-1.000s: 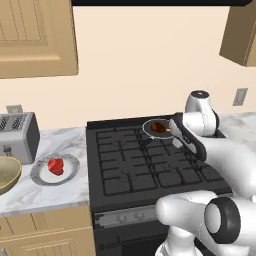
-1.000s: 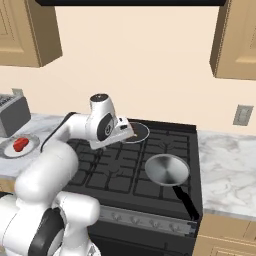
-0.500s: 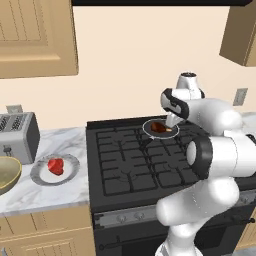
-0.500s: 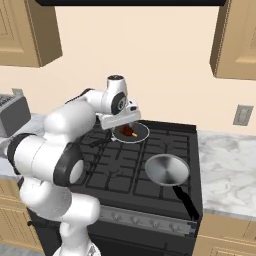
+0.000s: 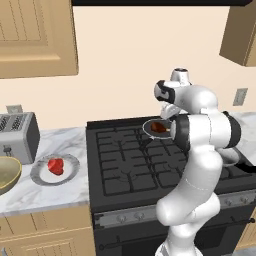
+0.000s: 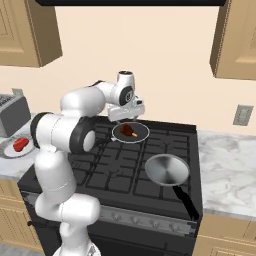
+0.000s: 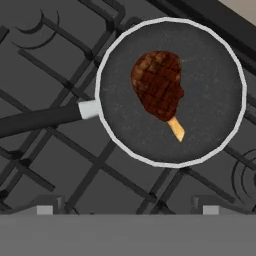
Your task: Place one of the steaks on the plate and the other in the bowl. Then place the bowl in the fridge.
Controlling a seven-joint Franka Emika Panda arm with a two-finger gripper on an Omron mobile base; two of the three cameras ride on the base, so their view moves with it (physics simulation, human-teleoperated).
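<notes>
Above the small frying pan (image 7: 170,92) with the dark steak (image 7: 157,84), gripper (image 6: 127,113) wide, empty

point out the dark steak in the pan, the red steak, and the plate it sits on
dark steak (image 7: 157,85), hand view, middle of the browned meat
red steak (image 5: 55,165), left base view, centre of the red piece
plate (image 5: 39,174), left base view, ribbed rim left of the meat

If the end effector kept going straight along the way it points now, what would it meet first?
Most likely the dark steak lying in the small frying pan on the stove's back burner. The open end effector hangs above that pan pointing down; the exact contact point is uncertain.
</notes>
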